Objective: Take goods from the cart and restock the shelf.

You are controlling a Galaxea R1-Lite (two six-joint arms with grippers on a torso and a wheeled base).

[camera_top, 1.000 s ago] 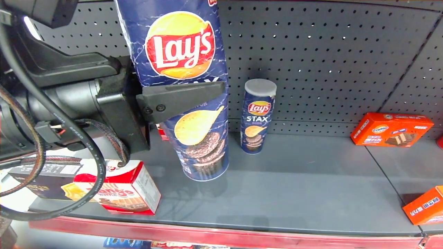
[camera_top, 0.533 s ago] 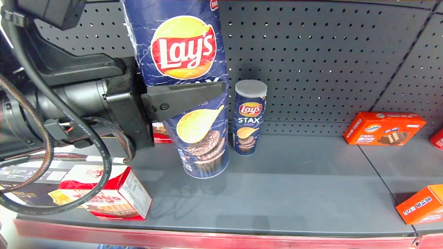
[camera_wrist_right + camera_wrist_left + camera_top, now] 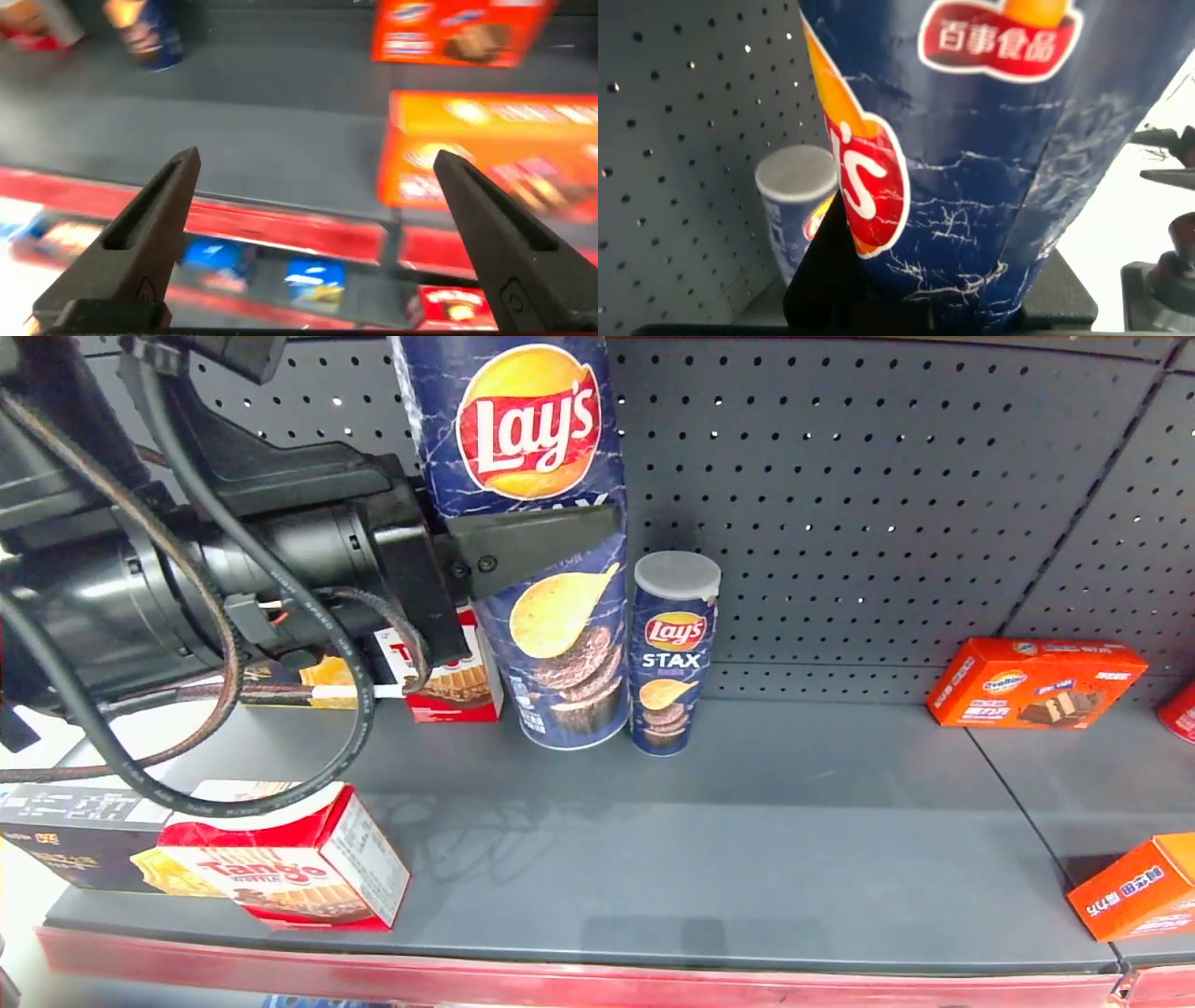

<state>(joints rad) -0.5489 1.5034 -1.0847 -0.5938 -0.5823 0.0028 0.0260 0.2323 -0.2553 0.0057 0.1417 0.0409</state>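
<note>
Head camera: I look forward and down on the shelf (image 3: 794,859), near. Left wrist camera: hard against the large chip can (image 3: 990,187), facing the pegboard (image 3: 673,112); shares the small can (image 3: 794,177) with head. Right wrist camera: low before the shelf front; shares the orange boxes (image 3: 495,159) with head

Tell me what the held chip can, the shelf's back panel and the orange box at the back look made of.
The held chip can: likely cardboard tube with glossy printed wrap; highlights run down it. The back panel: probably painted metal, matte grey, with regular punched holes. The orange box: printed cardboard, slight sheen, crisp folded edges.
</note>
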